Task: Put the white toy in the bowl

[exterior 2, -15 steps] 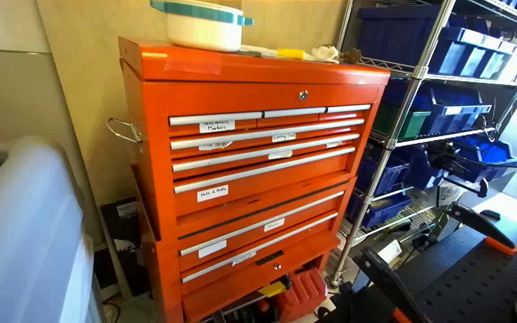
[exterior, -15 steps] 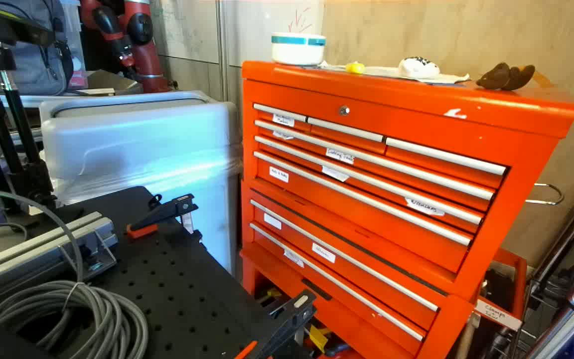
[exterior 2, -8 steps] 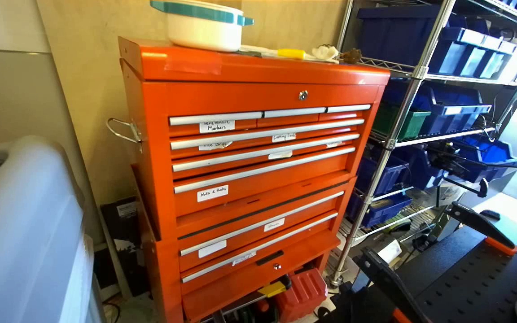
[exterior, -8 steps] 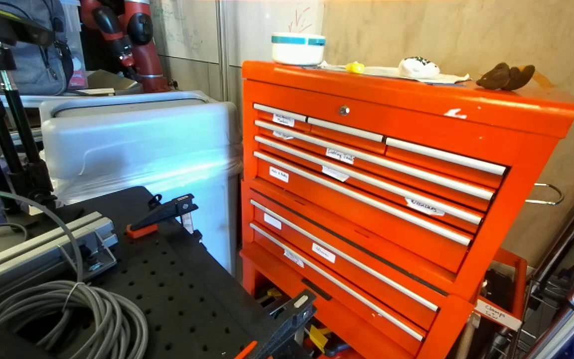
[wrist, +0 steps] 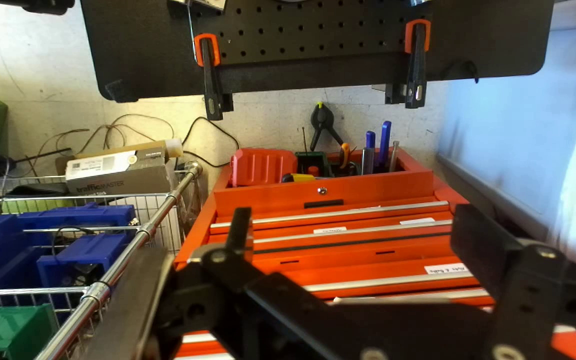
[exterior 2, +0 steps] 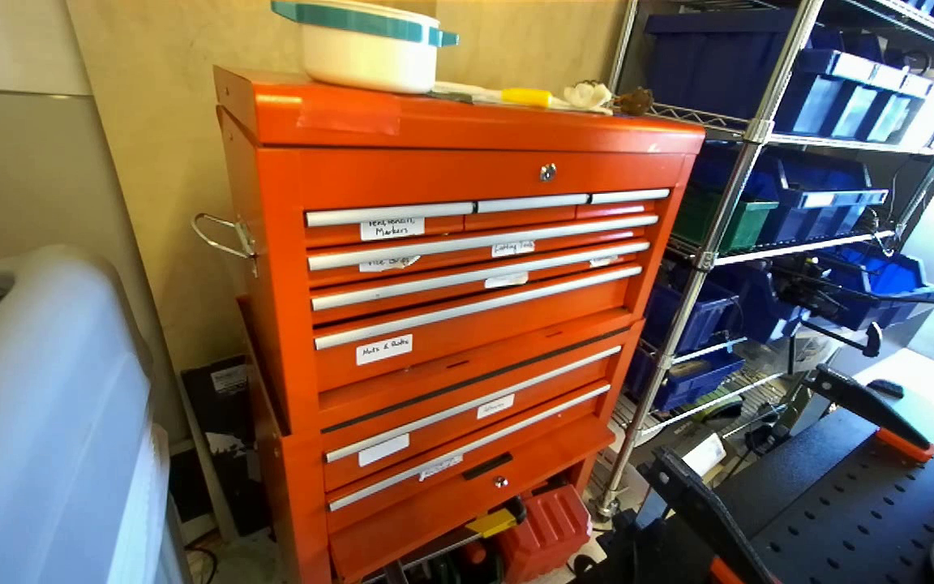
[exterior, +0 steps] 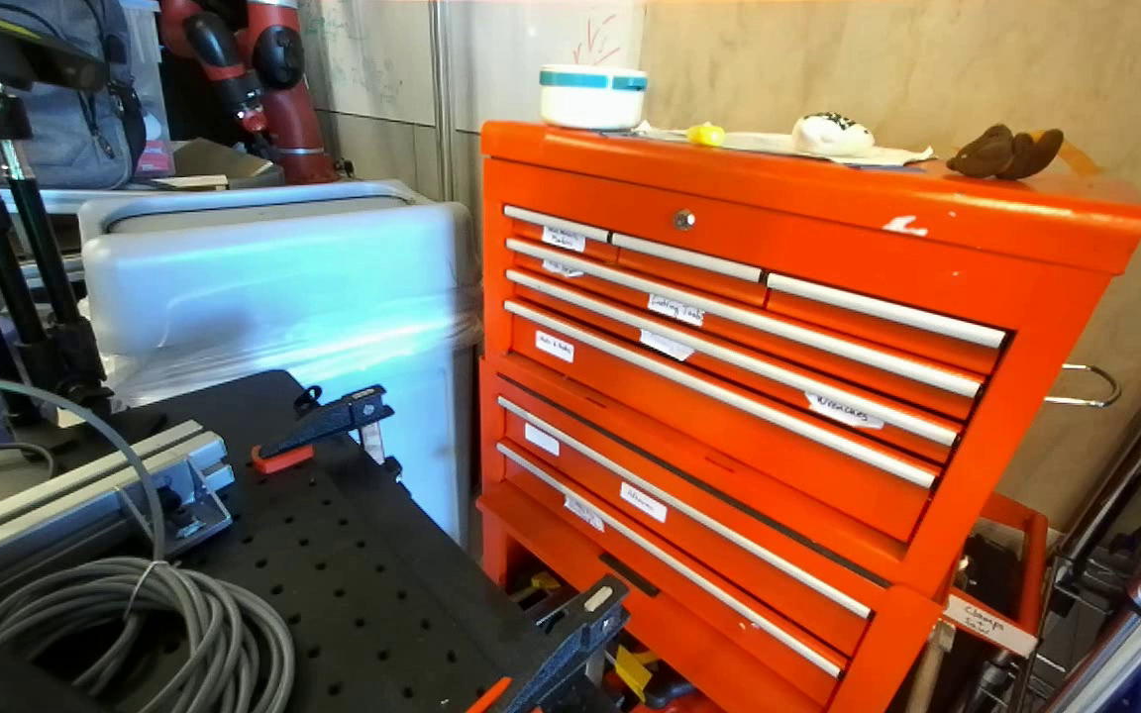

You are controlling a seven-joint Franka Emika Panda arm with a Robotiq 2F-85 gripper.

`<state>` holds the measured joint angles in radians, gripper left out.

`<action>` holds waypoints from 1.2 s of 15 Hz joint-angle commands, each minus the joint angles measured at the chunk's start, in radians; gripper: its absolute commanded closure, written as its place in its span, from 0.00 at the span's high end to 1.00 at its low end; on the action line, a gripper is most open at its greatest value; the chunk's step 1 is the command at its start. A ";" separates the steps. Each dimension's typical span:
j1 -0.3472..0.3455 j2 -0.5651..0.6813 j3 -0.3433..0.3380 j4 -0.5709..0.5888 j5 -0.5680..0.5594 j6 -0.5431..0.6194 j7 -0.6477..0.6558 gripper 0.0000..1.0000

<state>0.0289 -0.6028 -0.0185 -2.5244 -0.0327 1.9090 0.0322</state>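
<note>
The white toy (exterior: 828, 137) is a small white lump with dark marks. It lies on a pale cloth on top of the orange tool chest, and it shows in both exterior views (exterior 2: 589, 96). The bowl (exterior: 592, 105) is round and white with a blue-green band, on the chest top at the other end from the toy; it also shows in both exterior views (exterior 2: 371, 58). My gripper (wrist: 350, 222) shows only in the wrist view. Its fingers are wide apart with nothing between them, facing the chest's drawer fronts. Toy and bowl are out of the wrist view.
The orange tool chest (exterior: 729, 396) carries a yellow item (exterior: 705, 135) and a brown lumpy object (exterior: 1006, 152). A black perforated table (exterior: 353, 555) with clamps stands in front. A wire shelf with blue bins (exterior 2: 791, 195) and a large pale plastic bin (exterior: 283, 287) flank the chest.
</note>
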 commanded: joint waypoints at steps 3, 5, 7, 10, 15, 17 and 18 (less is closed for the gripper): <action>-0.012 0.000 0.010 0.002 0.006 -0.002 -0.005 1.00; -0.012 0.000 0.010 0.002 0.006 -0.002 -0.005 1.00; -0.012 0.000 0.010 0.002 0.006 -0.002 -0.005 1.00; -0.012 0.000 0.010 0.002 0.006 -0.002 -0.005 1.00; -0.024 0.058 0.022 0.023 0.005 0.062 0.048 1.00; -0.034 0.110 0.035 0.028 0.000 0.162 0.109 1.00; -0.039 0.143 0.042 0.032 -0.005 0.221 0.140 1.00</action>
<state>0.0260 -0.5571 -0.0125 -2.5223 -0.0327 2.0109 0.0985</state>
